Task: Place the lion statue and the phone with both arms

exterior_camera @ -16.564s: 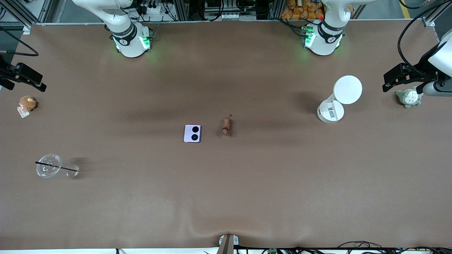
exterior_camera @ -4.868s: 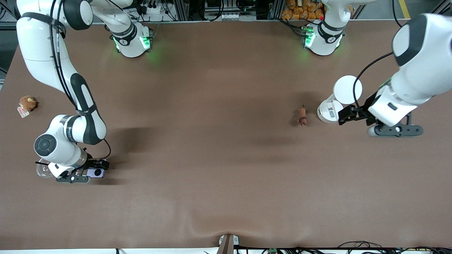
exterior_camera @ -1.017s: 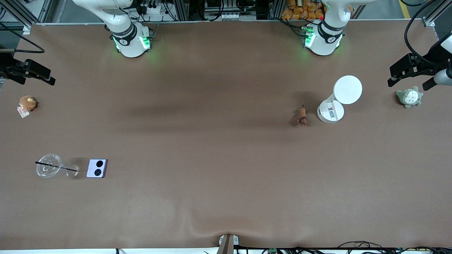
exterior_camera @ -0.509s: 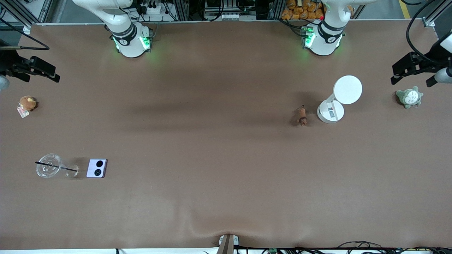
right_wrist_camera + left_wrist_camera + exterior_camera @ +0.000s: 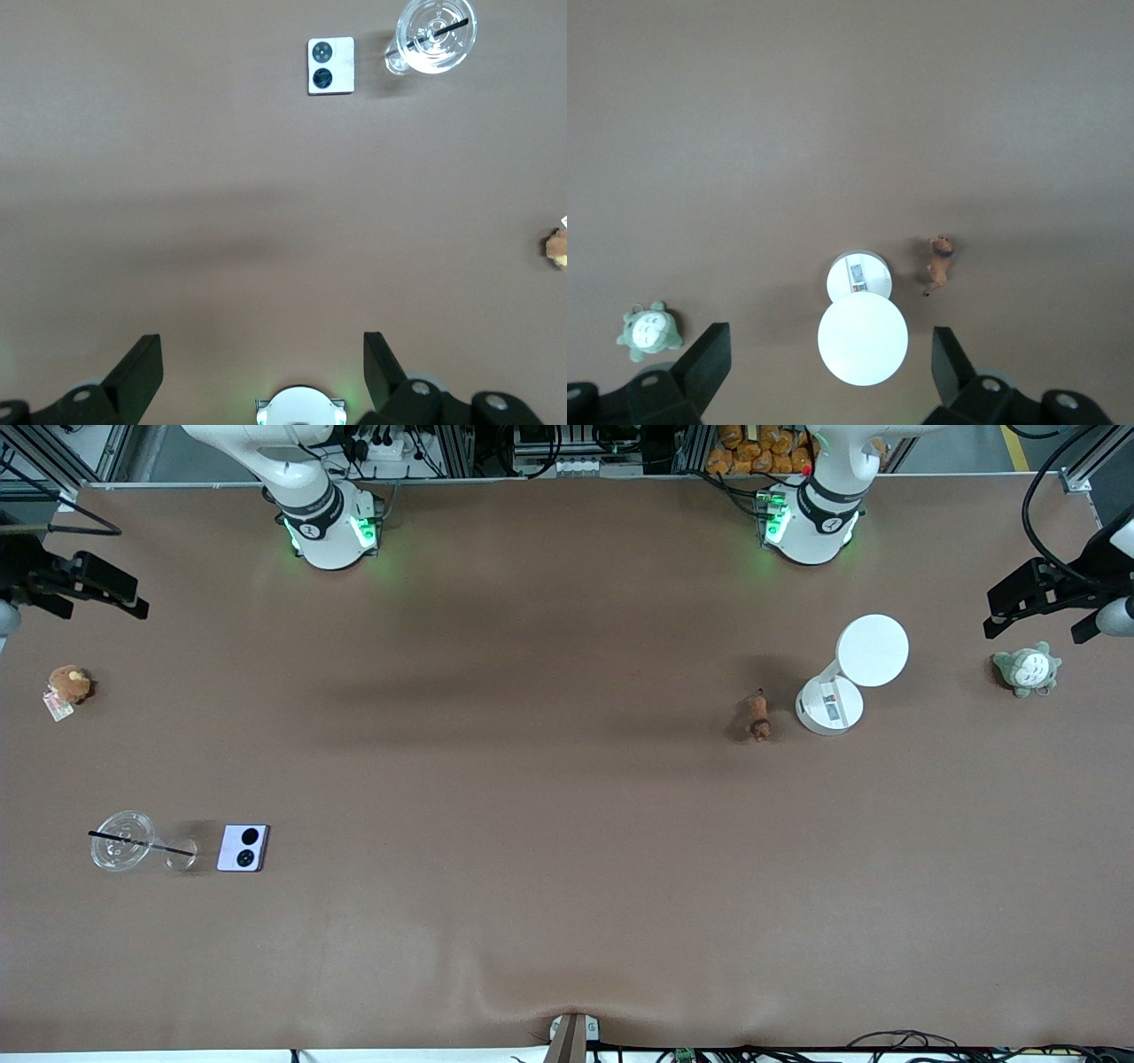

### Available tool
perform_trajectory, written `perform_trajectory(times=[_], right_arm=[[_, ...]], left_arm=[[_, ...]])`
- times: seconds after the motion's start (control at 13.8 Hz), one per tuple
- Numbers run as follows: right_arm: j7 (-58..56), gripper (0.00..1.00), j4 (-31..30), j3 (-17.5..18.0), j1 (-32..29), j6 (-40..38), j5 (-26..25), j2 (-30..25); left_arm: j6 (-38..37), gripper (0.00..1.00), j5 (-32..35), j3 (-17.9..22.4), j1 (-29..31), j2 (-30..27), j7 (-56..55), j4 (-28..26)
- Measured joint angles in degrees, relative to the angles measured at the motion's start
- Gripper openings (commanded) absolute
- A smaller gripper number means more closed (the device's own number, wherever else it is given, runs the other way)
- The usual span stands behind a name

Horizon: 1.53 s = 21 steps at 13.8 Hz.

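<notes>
Phone [image 5: 243, 848] set just beside clear cup [image 5: 121, 852]; lion statue [image 5: 758, 717] just beside white lamp [image 5: 833, 701]. Both placed since earlier. Left gripper [image 5: 1036, 598] and right gripper [image 5: 84, 589] released, empty, raised at table's ends.

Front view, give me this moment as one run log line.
lion statue: on table beside white lamp | phone: on table beside clear cup | left gripper: open, empty | right gripper: open, empty
</notes>
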Motion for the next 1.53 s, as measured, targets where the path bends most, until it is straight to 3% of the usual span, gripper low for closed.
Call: perform_trajectory(times=[1.53], right_arm=[[0.0,1.0,0.0,-1.6,-0.5,-4.6,0.0,-3.4]], left_arm=[[0.0,1.0,-0.1,-0.1,0.7,0.0,-2.4,-0.5]])
